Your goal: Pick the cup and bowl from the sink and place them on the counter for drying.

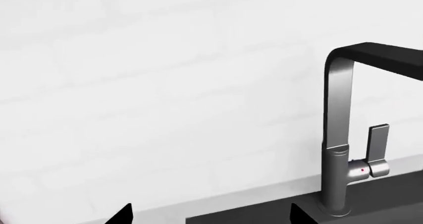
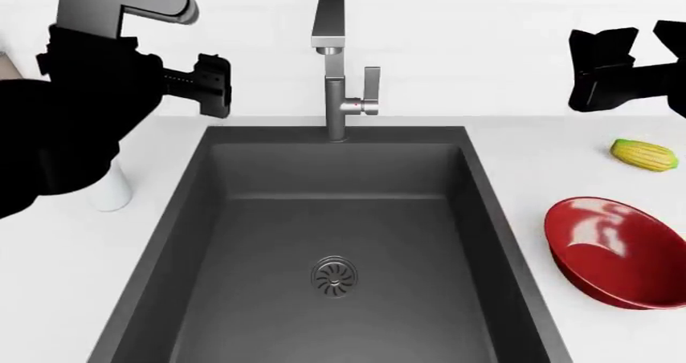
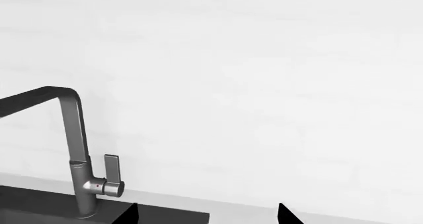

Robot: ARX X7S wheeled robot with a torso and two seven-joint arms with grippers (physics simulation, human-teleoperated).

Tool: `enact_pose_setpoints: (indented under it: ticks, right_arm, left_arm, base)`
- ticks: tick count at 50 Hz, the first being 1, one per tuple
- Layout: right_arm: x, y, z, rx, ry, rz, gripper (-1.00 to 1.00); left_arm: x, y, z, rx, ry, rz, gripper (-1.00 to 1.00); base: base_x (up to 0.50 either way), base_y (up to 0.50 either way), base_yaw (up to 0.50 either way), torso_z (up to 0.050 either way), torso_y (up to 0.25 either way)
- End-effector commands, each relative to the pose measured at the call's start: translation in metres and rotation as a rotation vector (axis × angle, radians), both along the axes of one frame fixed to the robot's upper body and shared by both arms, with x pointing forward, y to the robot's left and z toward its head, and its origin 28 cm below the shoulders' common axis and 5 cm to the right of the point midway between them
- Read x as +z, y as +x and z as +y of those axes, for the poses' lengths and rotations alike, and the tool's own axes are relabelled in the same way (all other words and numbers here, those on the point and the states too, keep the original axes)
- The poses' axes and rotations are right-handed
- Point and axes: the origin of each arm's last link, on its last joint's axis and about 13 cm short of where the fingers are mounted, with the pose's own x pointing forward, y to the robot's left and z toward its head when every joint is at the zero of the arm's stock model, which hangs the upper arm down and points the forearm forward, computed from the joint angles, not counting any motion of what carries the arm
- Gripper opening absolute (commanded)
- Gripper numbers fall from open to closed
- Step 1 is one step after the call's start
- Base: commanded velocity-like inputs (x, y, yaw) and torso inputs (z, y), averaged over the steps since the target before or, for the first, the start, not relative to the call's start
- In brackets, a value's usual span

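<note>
Head view: glossy red bowl (image 2: 619, 252)

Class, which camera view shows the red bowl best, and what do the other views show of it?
The head view: the bowl sits on the counter, right of the sink, nearly whole. Neither wrist view shows it, only wall and faucet.

The sink (image 2: 204, 242) is set in the middle of the bench (image 2: 64, 283), with the faucet (image 2: 334, 74) at 12 o'clock. The cup (image 2: 111, 190) stands at 9 o'clock on the bench; the bowl (image 2: 616, 250) and corn (image 2: 643, 154) lie at 3 o'clock, corn behind bowl.
</note>
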Motion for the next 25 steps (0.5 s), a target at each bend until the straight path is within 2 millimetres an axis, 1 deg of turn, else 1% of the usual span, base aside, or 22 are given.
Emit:
enact_pose_setpoints:
  ticks: [1,6,9,18,25]
  right_arm:
    - [0.025,0.001,0.011,0.030,-0.043,-0.055,1.00]
    - [0.027,-0.001,0.018,0.047,-0.056,-0.063,1.00]
    - [0.027,-0.001,0.021,0.051,-0.066,-0.060,1.00]
    - [0.025,-0.001,0.018,0.041,-0.078,-0.053,1.00]
    - [0.021,-0.004,0.017,0.034,-0.084,-0.055,1.00]
  left_arm:
    - [0.005,-0.001,0.001,0.009,-0.008,-0.019,1.00]
    - [0.006,-0.003,0.002,0.012,0.001,-0.021,1.00]
    - [0.009,-0.006,0.003,0.018,0.000,-0.029,1.00]
    - [0.020,-0.016,0.007,0.039,-0.012,-0.069,1.00]
    - [0.041,-0.023,0.012,0.042,-0.018,-0.116,1.00]
  base:
    - [0.00,0.00,0.00,0.000,0.000]
    - [0.00,0.00,0.00,0.000,0.000]
    - [0.00,0.00,0.00,0.000,0.000]
    - [0.00,0.00,0.00,0.000,0.000]
    - [0.00,0.00,0.00,0.000,0.000]
